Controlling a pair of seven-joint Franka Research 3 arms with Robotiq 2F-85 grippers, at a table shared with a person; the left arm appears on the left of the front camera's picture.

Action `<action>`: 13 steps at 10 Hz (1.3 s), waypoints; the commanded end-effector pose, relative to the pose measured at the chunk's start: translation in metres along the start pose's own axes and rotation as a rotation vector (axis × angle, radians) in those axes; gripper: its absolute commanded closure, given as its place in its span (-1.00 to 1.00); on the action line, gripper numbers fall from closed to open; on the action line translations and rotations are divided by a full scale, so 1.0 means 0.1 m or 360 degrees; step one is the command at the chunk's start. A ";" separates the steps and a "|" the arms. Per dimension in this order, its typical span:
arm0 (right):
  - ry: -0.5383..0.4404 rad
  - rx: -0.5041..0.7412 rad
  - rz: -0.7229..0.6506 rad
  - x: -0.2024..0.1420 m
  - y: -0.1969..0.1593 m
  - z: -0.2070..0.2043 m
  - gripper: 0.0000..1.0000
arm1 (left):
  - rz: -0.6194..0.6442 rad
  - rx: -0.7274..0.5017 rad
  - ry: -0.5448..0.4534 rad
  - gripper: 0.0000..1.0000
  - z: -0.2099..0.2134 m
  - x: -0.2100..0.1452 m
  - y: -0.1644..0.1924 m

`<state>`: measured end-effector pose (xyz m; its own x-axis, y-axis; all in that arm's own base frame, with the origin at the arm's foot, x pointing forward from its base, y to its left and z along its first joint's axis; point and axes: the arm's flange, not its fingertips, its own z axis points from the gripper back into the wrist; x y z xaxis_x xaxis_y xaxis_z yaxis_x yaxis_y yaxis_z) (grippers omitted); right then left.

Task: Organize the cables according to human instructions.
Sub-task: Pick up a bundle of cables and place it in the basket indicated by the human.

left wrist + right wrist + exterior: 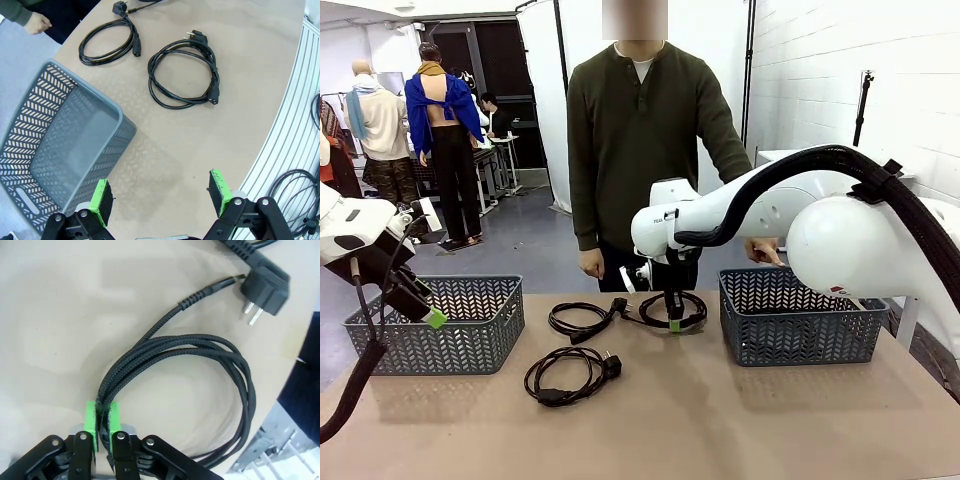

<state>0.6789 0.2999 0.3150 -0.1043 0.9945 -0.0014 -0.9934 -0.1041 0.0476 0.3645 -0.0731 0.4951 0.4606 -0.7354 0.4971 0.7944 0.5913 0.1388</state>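
Front view: the right claw [674,322] points down at the centre of the frame, clamped on the far cable [702,306], a coil lying on the counter [720,430] in front of the person [640,150]. Just left of it lies the middle cable [582,334], and lower in the frame the near cable [610,368]. A grey left basket [470,345] and right basket [800,335] flank them. The left claw [432,318] hangs over the left basket's rim.

Left wrist view: the left claw [161,195] has its green pads [102,200] wide apart and holds nothing. The left basket [122,130] sits at lower left, with the middle cable [135,46] and the near cable [215,87] at the top.

Right wrist view: the right claw [102,415] has its pads pressed together on the bundled strands of the far cable [200,352]. A black plug [265,287] lies at upper right.
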 end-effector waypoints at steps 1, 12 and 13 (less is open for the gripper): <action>0.0011 -0.0039 -0.0072 -0.03 0.03 0.26 1.00 | 0.0022 -0.0015 -0.0011 -1.00 0.00 -0.01 -0.01; -0.0065 -0.0063 0.0030 -0.23 0.73 1.77 1.00 | 0.0022 -0.0015 -0.0011 -1.00 0.00 -0.01 -0.01; -0.0052 -0.0077 0.0018 -0.31 0.85 1.83 1.00 | 0.0022 -0.0015 -0.0011 -1.00 0.00 -0.01 -0.01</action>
<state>0.6262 0.2767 0.5039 -0.1004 0.9946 0.0276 -0.9949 -0.1001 -0.0143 0.3645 -0.0731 0.4951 0.4606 -0.7354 0.4970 0.7944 0.5913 0.1388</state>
